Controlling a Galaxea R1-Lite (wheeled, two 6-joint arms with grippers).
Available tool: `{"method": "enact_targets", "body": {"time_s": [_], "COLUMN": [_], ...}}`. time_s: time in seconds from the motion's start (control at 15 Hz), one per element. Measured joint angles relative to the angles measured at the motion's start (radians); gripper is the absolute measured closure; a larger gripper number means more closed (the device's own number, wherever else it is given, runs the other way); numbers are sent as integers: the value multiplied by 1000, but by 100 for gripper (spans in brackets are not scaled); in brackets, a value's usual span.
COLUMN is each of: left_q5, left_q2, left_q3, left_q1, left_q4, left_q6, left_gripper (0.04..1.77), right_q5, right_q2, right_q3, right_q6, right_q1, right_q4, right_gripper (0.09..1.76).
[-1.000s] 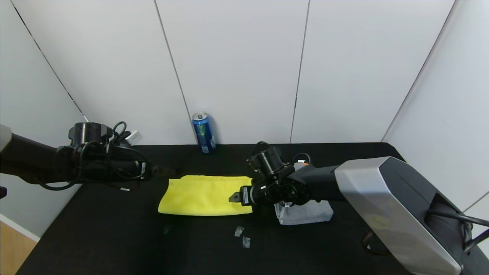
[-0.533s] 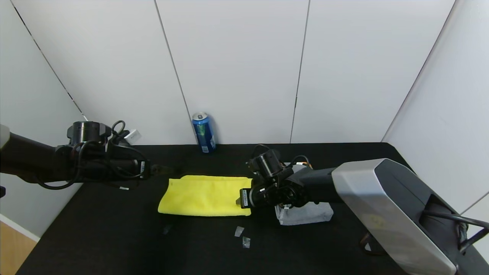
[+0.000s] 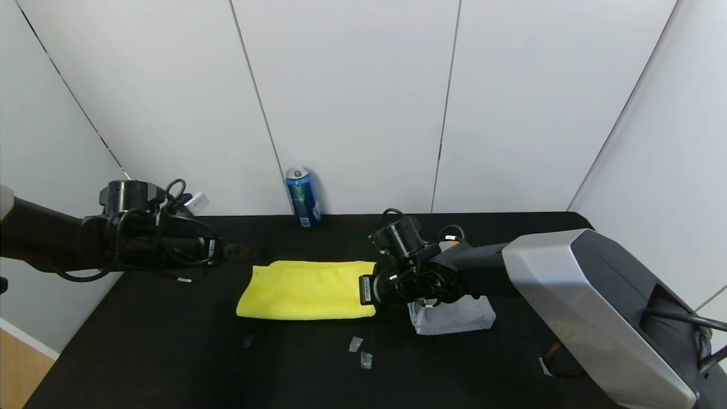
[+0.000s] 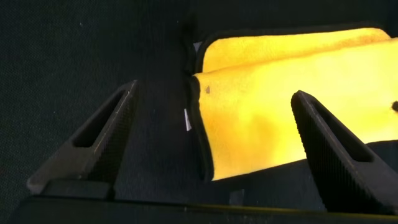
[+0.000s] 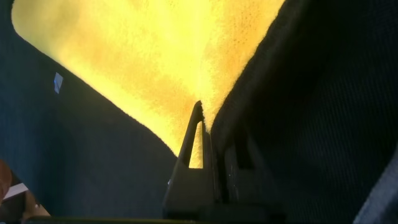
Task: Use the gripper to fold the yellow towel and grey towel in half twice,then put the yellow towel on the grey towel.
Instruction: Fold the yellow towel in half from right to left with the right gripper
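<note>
The yellow towel (image 3: pixel 301 289) lies on the black table as a long folded strip with dark trim. My right gripper (image 3: pixel 364 290) is at its right end, shut on the yellow towel's edge. In the right wrist view the fingers (image 5: pixel 198 134) pinch together at the trim, with the yellow towel (image 5: pixel 155 56) spreading beyond them. My left gripper (image 3: pixel 245 251) hovers open just off the strip's left end. In the left wrist view the yellow towel (image 4: pixel 280 112) sits ahead of the left gripper (image 4: pixel 216 90), untouched. The grey towel (image 3: pixel 454 318) lies folded under my right arm, partly hidden.
A blue can (image 3: pixel 302 197) stands at the back wall behind the yellow towel. Small clear scraps (image 3: pixel 360 352) lie on the table in front of it. White wall panels close in the table at the back and on both sides.
My right gripper went from open to shut on the right end of the yellow towel, having slid in over its edge. The left arm has barely moved.
</note>
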Motion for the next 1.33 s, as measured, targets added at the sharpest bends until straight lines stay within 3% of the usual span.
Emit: {"method": "enact_targets", "body": {"time_s": [0.73, 1.07, 1.33], "left_q5": [-2, -2, -2], "left_q2": [-9, -17, -23], "left_q3": [1, 1, 1], "left_q1": [0, 0, 0], "left_q4": [5, 10, 13], "left_q6": [0, 0, 0], "left_gripper": [9, 9, 9], "right_q5": [-1, 0, 1], "right_q2": [-178, -194, -181], "right_q3": [225, 201, 81], "right_q6": [-40, -43, -45], "right_q1": [-104, -74, -28], "right_q4": [-8, -7, 29], "right_gripper": [168, 168, 168]}}
